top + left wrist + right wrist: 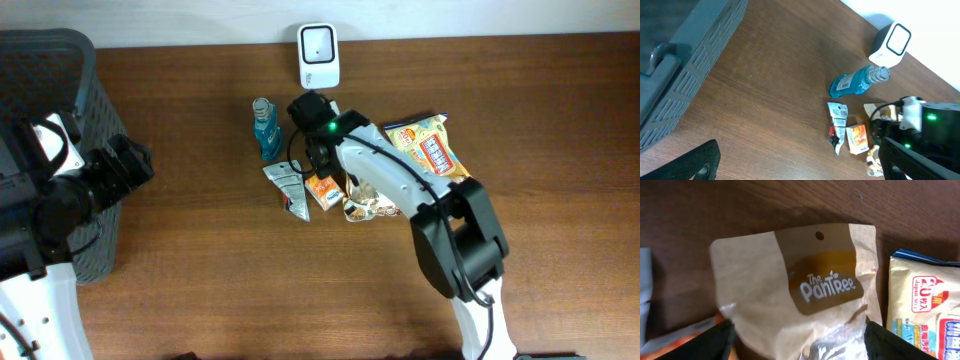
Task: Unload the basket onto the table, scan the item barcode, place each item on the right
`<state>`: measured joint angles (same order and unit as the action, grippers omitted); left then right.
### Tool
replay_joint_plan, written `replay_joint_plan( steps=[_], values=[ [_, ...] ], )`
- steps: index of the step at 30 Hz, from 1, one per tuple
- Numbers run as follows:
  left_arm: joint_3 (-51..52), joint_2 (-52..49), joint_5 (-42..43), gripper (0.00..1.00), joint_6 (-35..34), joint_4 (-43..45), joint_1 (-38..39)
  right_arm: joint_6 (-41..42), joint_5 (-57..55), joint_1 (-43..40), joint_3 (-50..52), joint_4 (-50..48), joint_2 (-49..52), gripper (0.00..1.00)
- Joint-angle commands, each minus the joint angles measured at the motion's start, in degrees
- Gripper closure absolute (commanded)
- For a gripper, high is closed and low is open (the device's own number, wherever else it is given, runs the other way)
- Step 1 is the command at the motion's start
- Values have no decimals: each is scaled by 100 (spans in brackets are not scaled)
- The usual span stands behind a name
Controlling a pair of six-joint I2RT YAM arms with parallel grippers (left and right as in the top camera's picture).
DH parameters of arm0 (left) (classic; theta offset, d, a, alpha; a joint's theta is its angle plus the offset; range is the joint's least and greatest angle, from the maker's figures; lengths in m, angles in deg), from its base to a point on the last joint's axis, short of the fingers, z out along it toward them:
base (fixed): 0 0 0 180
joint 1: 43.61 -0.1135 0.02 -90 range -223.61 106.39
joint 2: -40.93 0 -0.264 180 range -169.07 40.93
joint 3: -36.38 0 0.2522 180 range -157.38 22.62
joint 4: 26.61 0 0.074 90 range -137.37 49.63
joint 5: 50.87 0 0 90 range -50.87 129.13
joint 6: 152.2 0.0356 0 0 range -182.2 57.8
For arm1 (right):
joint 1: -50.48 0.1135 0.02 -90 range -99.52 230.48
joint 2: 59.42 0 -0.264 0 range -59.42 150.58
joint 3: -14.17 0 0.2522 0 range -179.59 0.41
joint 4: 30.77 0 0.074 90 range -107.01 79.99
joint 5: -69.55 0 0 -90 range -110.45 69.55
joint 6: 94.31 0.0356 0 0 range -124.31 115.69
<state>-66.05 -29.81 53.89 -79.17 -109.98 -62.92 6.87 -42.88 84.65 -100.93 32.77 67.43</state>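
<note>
R gripper point(799, 330): fingers point(695, 345) standing apart, straddling lower part of the pouch point(790, 280). Not seeing any pinch or crumple, so reading it as unclamped.
Pouch: tan "The Pantree" pack lying flat on the table point(560, 300), logo side up, hang-hole end pointing away from wrist. Prob the chosen item, since the jaws are centring on it.
Barcode: not showing; likely sitting on the underside, so a lift and turn is looking necessary.
Neighbours: snack bag point(925, 310) lying just beside, orange packet point(685, 335) poking in on the other side. Both crowding the approach.
Scanner point(318, 55): standing at far table edge, near the pile, making for a short carry.
L gripper point(125, 165): hanging wide and empty by the basket point(60, 60), well apart, prob avoiding R arm.
</note>
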Motion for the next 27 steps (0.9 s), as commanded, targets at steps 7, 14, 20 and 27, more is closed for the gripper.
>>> replay_joint_plan(
  steps=[7, 14, 20, 27],
  values=[
    [13, 2, 48, 1, -57, -7, -31, 439, -546, 22, 28, -144, 382, 59],
    [13, 2, 48, 1, -57, -7, -31, 837, -485, 20, -245, 186, 339, 96],
    [13, 2, 48, 1, -57, -7, -31, 883, 494, -216, -1537, 1300, 37, 96],
    [13, 2, 48, 1, -57, -7, -31, 444, 4074, -1128, -2304, 2081, 28, 96]
  ],
)
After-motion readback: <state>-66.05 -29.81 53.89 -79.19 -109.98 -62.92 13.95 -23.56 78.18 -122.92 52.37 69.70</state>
